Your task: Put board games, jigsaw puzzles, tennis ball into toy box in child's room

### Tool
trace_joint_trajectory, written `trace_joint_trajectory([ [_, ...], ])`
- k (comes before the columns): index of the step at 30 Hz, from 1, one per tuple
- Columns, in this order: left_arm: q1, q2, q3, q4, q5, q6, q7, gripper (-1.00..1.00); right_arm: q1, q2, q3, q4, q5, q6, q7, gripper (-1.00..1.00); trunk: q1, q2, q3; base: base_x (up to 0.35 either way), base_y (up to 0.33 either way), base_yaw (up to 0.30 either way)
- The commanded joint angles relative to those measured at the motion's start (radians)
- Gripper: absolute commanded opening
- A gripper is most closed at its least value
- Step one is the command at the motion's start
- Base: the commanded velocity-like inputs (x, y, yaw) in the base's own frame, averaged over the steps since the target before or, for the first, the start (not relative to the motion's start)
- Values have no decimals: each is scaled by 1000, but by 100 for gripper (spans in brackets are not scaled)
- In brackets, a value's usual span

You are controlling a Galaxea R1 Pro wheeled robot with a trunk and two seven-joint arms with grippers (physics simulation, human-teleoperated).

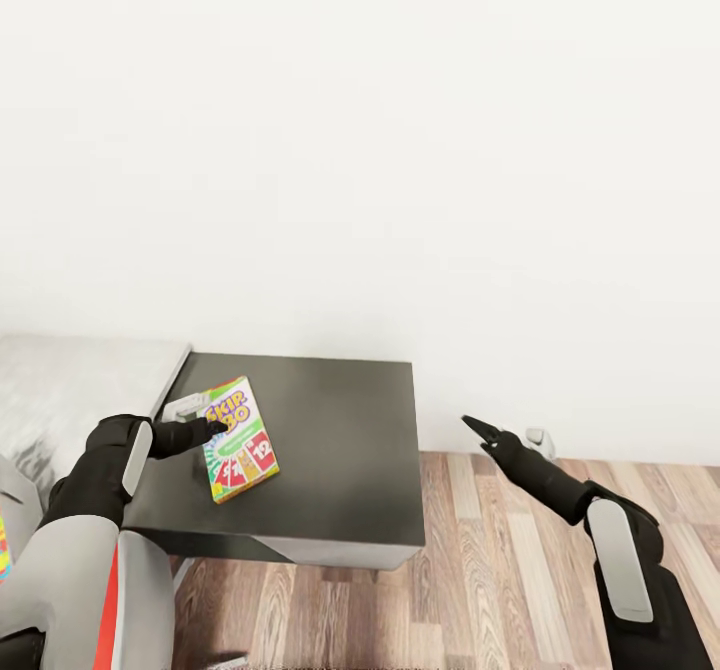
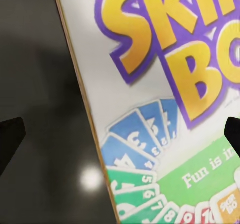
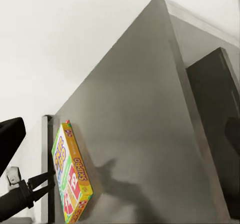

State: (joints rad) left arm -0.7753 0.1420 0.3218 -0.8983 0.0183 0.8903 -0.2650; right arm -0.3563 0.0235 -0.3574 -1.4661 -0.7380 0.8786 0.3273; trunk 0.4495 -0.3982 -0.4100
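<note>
Your left gripper (image 1: 205,431), lower left, hangs spread over the board game (image 1: 238,438) to straddle it, empty; right gripper (image 1: 476,428) idles parted, holding nothing

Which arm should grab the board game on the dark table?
Left. The left gripper is already at the board game, fingers spread over its lid. The right gripper hangs over the floor, off the table.
</note>
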Motion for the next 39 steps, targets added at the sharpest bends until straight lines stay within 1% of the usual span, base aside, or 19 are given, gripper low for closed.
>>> trace_joint_trajectory([
  [1, -1, 0, 2, -1, 2, 6, -3, 100, -1, 1, -9, 7, 5, 6, 15, 100, 0, -2, -3, 0, 0, 0],
  [9, -1, -1, 2, -1, 2, 7, -10, 100, -1, 1, -19, 19, 8, 7, 30, 100, 0, -2, -16, 0, 0, 0],
  [12, -1, -1, 1, -1, 1, 7, -38, 100, -1, 1, -19, 20, 9, 6, 30, 100, 0, -2, -21, 0, 0, 0],
  [17, -1, 1, -1, -1, 1, 7, -104, 100, -1, 2, -19, 21, 8, 5, 31, 100, 0, -2, -29, 0, 0, 0],
  [20, -1, 1, -1, -1, 0, 7, -147, 100, -1, -2, -20, 24, 4, 6, 33, 100, 0, -2, -34, 0, 0, 0],
  [22, -1, 2, 0, -1, 0, 8, -181, 100, -1, -15, -23, 24, 2, 6, 32, 100, 0, -2, -37, 0, 0, 0],
  [25, -1, 7, 3, -1, 1, 7, -213, 100, -1, -33, -24, 25, -1, 6, 33, 100, 0, -2, -42, 0, 0, 0],
  [30, -1, 6, 4, -1, 1, 6, -220, 100, -1, -40, -25, 28, -1, 5, 33, 100, 0, -2, -50, 0, 0, 0],
  [34, -1, 5, -1, -1, 0, 6, -220, 100, -1, -39, -23, 29, -2, 3, 33, 100, 0, -2, -55, 0, 0, 0],
  [39, -1, 7, 1, -1, 0, 6, -221, 100, -1, -37, -22, 29, -3, 1, 33, 100, 0, -2, -57, 0, -2, 0],
])
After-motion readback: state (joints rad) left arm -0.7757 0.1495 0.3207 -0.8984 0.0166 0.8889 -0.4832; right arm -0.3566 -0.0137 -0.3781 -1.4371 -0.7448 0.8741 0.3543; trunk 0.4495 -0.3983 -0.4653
